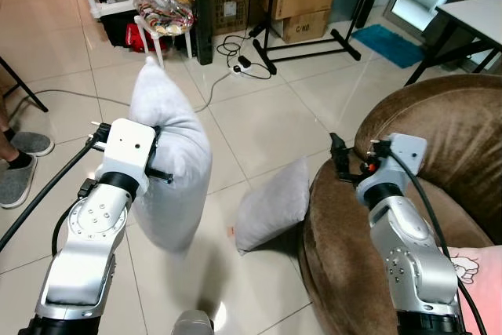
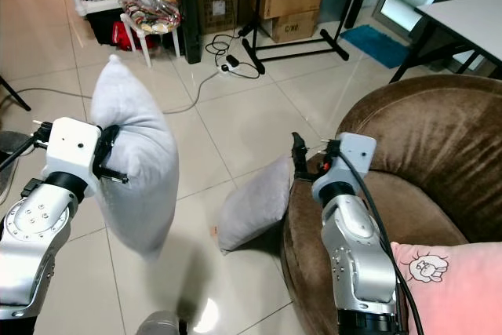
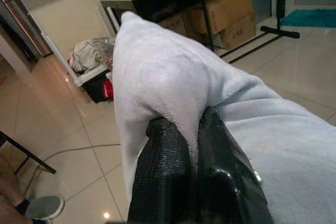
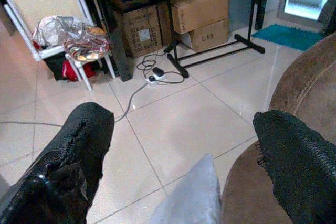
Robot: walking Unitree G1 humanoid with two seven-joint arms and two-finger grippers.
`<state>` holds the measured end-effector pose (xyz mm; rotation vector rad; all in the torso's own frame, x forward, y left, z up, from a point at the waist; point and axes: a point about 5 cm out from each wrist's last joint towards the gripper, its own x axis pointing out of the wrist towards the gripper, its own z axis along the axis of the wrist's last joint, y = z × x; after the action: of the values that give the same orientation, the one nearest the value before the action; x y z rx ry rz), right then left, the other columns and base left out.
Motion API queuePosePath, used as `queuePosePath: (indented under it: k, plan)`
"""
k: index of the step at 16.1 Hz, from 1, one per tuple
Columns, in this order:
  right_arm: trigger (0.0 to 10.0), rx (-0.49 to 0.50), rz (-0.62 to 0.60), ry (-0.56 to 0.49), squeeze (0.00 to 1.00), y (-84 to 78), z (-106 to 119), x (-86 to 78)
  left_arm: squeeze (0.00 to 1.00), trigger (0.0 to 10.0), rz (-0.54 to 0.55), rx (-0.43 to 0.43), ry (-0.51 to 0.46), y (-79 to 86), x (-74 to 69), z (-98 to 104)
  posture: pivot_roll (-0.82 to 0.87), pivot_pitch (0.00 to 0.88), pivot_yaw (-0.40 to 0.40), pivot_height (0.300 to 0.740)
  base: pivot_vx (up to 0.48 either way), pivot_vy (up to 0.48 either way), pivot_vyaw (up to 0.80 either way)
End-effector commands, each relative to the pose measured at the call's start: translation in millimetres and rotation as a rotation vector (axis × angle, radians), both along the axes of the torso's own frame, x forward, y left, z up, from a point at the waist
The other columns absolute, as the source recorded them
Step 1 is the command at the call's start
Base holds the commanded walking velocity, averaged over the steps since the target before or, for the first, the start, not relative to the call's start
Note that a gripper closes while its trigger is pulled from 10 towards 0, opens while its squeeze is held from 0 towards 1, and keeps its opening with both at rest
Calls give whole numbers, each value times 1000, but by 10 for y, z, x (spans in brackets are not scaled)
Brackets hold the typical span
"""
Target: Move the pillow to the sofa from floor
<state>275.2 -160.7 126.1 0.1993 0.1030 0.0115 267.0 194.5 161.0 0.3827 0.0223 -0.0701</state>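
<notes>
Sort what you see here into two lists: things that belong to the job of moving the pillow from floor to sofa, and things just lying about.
Belongs to the job:
held pillow
left claw, shut on it
second pillow on the floor
brown sofa
right claw, open

Lying about:
cardboard boxes
power strip
blue mat

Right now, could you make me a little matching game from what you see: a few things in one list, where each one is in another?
Things:
1. held pillow
2. second pillow
3. pink cushion
4. blue mat

Places:
A. on the brown sofa
B. flat on the far floor
C. clamped in the left gripper
D. leaning against the sofa's side

Pairs: 1-C, 2-D, 3-A, 4-B
</notes>
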Motion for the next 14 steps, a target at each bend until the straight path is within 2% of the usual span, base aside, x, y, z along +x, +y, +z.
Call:
queuePosePath:
  k: [1,2,3,6,8,10,12,14]
  plan:
    - [10000,-17,-13,17,0,-22,-37,-19,0,10000,-26,7,-57,-53,16,95,78,0,-26,740,0,0,0]
    - [10000,-14,-24,60,0,-24,-86,-37,0,10000,-24,12,-64,-68,34,76,73,0,-17,740,0,0,-800]
    - [10000,5,-36,59,0,-41,-87,-40,0,10000,-16,3,-76,-65,53,80,66,0,-10,740,0,0,-800]
    - [10000,-20,-38,49,0,-72,-53,-17,0,10000,-10,-3,-99,-80,107,113,57,0,-26,740,0,0,-800]
    - [10000,-22,-27,36,0,-37,12,21,0,10000,15,-39,-111,-79,108,99,48,0,-36,740,0,0,-800]
    - [10000,-19,-28,39,0,-33,4,17,0,10000,20,-31,-98,-80,104,68,51,0,-42,740,0,0,-800]
    - [10000,-10,-26,43,0,-4,-1,23,0,10000,18,-76,-105,-84,111,87,55,0,-45,740,0,0,-800]
    - [10000,-5,-22,43,0,30,4,48,0,10000,15,-82,-103,-85,110,86,56,0,-45,740,129,0,-800]
